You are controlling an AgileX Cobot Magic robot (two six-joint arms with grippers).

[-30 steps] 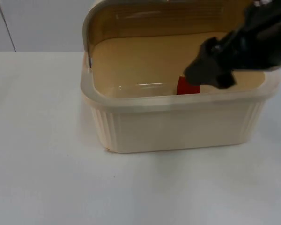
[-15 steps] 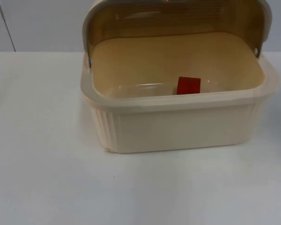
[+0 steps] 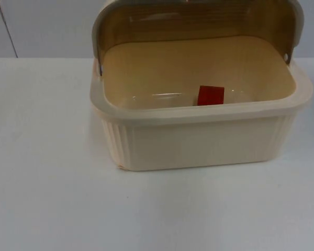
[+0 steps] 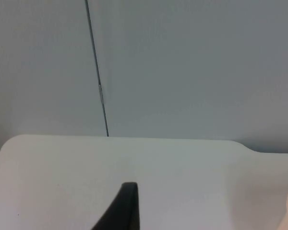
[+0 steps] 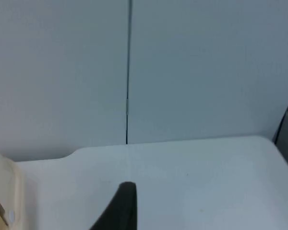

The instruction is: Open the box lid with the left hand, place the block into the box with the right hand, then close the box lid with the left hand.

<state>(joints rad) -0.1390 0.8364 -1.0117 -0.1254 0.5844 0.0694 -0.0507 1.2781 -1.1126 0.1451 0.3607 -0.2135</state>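
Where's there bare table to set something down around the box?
Bare table lies in front of the box and to its left, back to the grey wall. Inside, the floor left of the red block is free. Right of the box, little table shows.

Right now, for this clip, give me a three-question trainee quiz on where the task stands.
1. True or false: the red block lies inside the cream box.
2. The box lid is: A) shut flat, B) raised at the back of the box, C) lying on the table.
3. Fill in: the step not yet done is to ____ the lid with the left hand.

Key
1. True: the block sits on the box floor near the front wall.
2. B: the lid stands up behind the opening.
3. Close. The left gripper and the right gripper each hover over bare table beside the box, facing the grey partition wall.
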